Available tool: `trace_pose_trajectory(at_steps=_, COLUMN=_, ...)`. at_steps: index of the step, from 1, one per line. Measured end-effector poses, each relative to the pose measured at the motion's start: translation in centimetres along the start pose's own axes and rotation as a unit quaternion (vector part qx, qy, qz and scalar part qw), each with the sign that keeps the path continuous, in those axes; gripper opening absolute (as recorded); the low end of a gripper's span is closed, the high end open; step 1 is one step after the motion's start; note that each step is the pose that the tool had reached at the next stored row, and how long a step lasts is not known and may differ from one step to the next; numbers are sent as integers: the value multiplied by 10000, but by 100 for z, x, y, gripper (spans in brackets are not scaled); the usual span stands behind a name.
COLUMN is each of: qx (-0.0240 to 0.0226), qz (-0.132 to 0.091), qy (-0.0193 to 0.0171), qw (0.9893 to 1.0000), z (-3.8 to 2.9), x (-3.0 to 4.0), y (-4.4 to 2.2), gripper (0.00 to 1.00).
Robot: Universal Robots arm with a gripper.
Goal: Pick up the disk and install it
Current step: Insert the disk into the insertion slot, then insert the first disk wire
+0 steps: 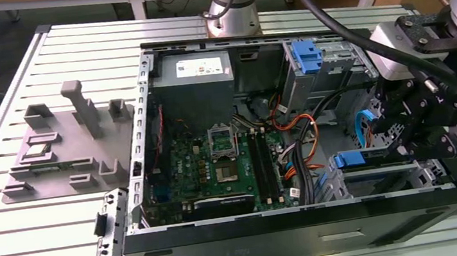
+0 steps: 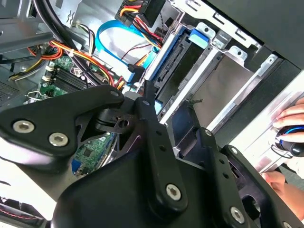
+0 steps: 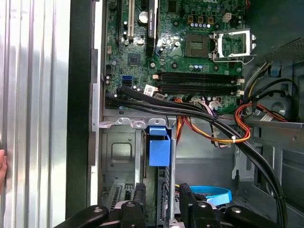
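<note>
At the exterior view's left, we see a ribbed, silvery metal desk (image 1: 19, 255) carrying a matte grey plastic fixture (image 1: 52, 167) of blocky posts and slots. Next comes an open black computer case (image 1: 310, 238), lying on its side. It holds a boxy grey power supply (image 1: 192, 74), a green circuit board (image 1: 215, 162) with a square metal socket frame, and loose orange, red and black cables (image 1: 303, 134). The arm's glossy silver base column (image 1: 232, 5) rises behind the case. The arm bends over to the exterior view's right, its wrist above the case's lower right corner. There the black, angular tool (image 1: 407, 140) hangs over a sheet-metal drive cage (image 1: 389, 177). The disk (image 1: 360, 158) stands on edge in that cage, its smooth blue plastic bracket tab turned toward the tool. In the first wrist view the tool (image 3: 161, 197) sits right over the disk (image 3: 159, 145). We cannot tell whether the tool grips the disk or is loose around it. A flat blue ribbon cable (image 3: 211, 194) curls just beside them.
</note>
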State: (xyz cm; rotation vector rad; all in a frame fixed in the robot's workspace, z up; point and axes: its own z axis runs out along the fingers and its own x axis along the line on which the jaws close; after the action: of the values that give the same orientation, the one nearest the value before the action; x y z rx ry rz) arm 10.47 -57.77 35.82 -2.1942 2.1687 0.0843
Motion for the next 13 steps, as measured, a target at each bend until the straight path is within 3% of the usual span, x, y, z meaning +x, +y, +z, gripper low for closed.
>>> trace_pose_trajectory(at_steps=13, qx=0, qz=0, qy=0, qw=10000, z=14, x=2, y=0, gripper=42)
